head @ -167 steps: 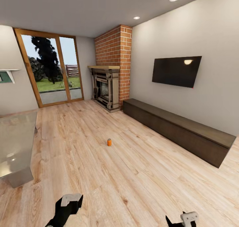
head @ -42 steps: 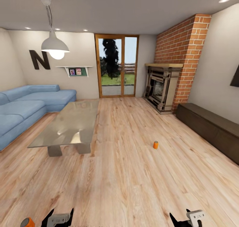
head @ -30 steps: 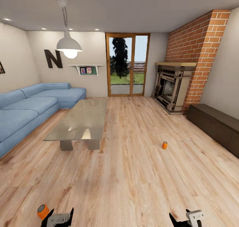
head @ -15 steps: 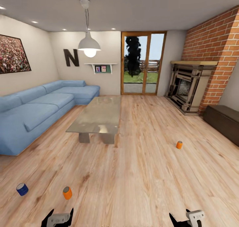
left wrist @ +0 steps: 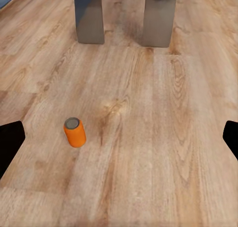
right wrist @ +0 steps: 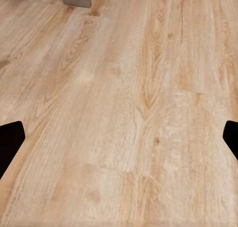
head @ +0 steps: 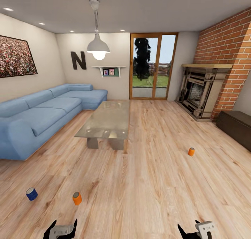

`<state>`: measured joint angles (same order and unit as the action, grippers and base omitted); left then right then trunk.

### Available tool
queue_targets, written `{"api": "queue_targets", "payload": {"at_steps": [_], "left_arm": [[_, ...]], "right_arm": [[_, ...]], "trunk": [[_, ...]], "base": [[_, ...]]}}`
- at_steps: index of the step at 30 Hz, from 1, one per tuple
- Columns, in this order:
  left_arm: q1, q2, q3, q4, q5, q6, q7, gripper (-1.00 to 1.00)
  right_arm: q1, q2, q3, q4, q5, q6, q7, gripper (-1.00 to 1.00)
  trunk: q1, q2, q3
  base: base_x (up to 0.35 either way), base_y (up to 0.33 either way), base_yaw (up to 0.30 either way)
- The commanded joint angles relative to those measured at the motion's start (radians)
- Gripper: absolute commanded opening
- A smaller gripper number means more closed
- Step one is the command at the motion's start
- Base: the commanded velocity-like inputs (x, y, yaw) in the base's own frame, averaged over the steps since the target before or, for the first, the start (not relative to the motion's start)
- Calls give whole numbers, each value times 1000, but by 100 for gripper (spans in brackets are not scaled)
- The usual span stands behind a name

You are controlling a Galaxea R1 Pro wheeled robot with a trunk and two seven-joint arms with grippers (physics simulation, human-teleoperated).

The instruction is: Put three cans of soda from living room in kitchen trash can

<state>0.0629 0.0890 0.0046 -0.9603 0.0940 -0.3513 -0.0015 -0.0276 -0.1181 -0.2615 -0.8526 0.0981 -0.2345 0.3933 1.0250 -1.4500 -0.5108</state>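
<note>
Two orange soda cans stand upright on the light wood floor of the living room. One can (head: 77, 198) (left wrist: 75, 132) is close in front of my left gripper (head: 63, 227) (left wrist: 119, 143), a little ahead of its open fingers and apart from them. The other can (head: 191, 151) stands farther off at the right, toward the fireplace. My right gripper (head: 190, 229) (right wrist: 119, 140) hangs open over bare floor planks with nothing between its fingers. A third orange can and the trash can are out of view.
A blue can (head: 31, 194) stands on the floor left of the near orange can. A glass table (head: 108, 120) on grey legs (left wrist: 89, 19) sits mid-room, with a blue sofa (head: 42, 113) at left. A brick fireplace (head: 199, 92) and a dark low bench (head: 237, 125) stand at right.
The whole view has swung left as the camera turned: the sofa, the wall picture, the near orange can and the blue can came into sight. The left gripper drew back low in the view; the right gripper about kept its pose.
</note>
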Motion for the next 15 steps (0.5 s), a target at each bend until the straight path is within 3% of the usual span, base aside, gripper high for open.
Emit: {"api": "queue_targets", "payload": {"at_steps": [1, 6, 15], "left_arm": [[0, 0, 0, 0, 0, 0, 0, 100], [0, 0, 0, 0, 0, 0, 0, 100], [0, 0, 0, 0, 0, 0, 0, 100]], "right_arm": [[0, 0, 0, 0, -1, 0, 0, 100], [0, 1, -1, 1, -1, -1, -2, 100], [0, 1, -1, 1, -1, -2, -2, 100]], "trunk": [[0, 0, 0], [0, 0, 0], [0, 0, 0]], "base": [[-4, 4, 1], [-1, 1, 110], [24, 0, 218]]}}
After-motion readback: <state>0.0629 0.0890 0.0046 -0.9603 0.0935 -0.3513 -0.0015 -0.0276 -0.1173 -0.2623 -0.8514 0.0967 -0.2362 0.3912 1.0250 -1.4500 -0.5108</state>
